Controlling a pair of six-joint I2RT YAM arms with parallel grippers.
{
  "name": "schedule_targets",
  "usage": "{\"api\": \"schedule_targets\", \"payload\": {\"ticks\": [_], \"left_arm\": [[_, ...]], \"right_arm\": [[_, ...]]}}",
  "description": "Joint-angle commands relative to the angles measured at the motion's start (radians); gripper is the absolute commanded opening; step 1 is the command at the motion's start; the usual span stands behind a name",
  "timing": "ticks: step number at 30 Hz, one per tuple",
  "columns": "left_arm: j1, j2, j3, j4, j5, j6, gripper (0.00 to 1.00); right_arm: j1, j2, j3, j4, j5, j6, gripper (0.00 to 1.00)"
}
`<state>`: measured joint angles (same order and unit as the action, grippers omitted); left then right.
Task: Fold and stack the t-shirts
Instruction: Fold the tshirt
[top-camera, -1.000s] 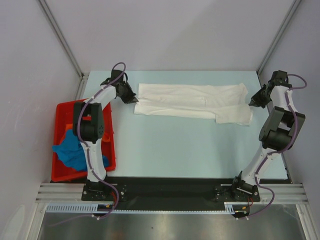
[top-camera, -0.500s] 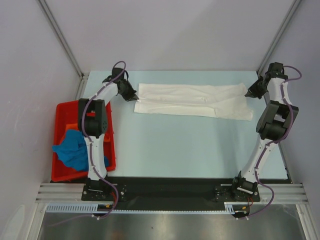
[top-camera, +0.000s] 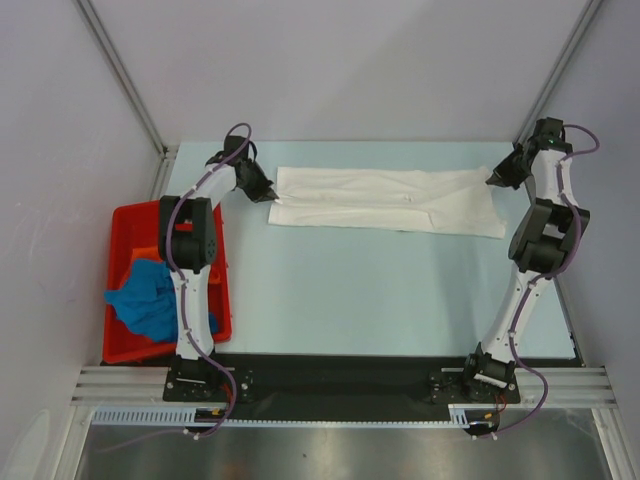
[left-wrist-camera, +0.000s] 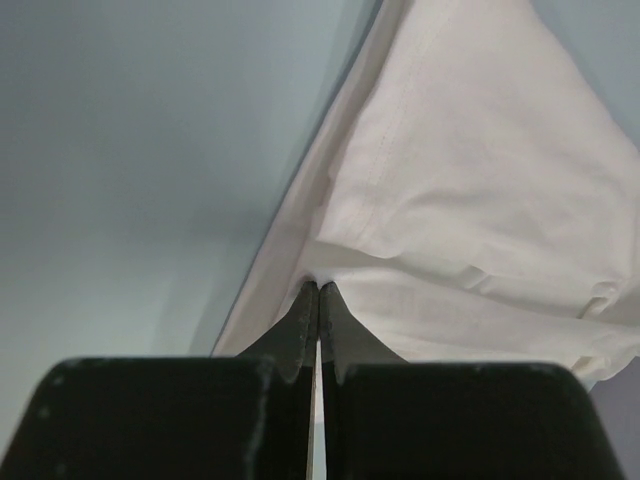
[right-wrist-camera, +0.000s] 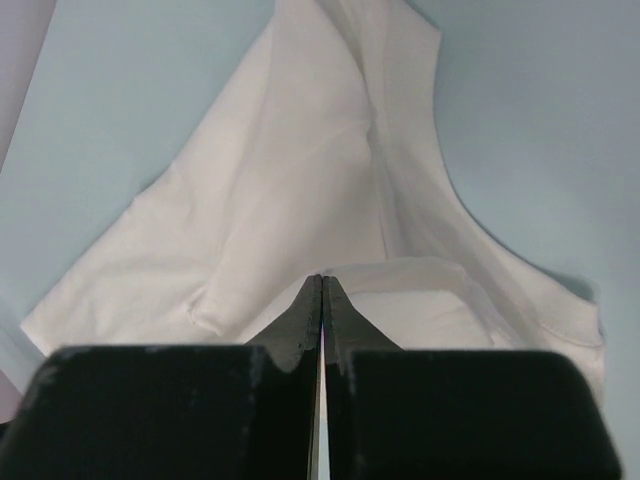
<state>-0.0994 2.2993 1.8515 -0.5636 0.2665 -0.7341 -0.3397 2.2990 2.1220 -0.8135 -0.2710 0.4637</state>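
The white t-shirt (top-camera: 385, 200) lies folded into a long band across the far part of the table. My left gripper (top-camera: 270, 193) is shut on the white cloth at the band's left end; the left wrist view shows the cloth (left-wrist-camera: 470, 200) pinched at the tips (left-wrist-camera: 319, 287). My right gripper (top-camera: 493, 180) is shut on the white cloth at the band's right end, seen pinched in the right wrist view (right-wrist-camera: 322, 279), with the shirt (right-wrist-camera: 300, 180) spread beyond. A blue t-shirt (top-camera: 150, 298) lies crumpled in the red bin (top-camera: 125, 215), with an orange one (top-camera: 143, 254) partly under it.
The red bin stands at the table's left edge beside the left arm. The enclosure walls and metal posts (top-camera: 125, 80) rise close behind and beside the table. The light blue table surface (top-camera: 370, 290) stretches in front of the shirt.
The right gripper has pulled the shirt's right end back. The front layer that stuck out at the right a second ago now lies folded into one even band.
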Motion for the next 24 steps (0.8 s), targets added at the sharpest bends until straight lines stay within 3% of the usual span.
{"api": "schedule_targets", "payload": {"ticks": [1,24], "left_arm": [[0.015,-0.001,0.031,0.011,0.002,-0.017,0.0],[0.023,0.029,0.069,0.002,-0.01,-0.03,0.0]], "right_arm": [[0.007,0.017,0.059,-0.015,0.0,0.013,0.0],[0.036,0.116,0.199,0.016,-0.051,0.098,0.0]]}}
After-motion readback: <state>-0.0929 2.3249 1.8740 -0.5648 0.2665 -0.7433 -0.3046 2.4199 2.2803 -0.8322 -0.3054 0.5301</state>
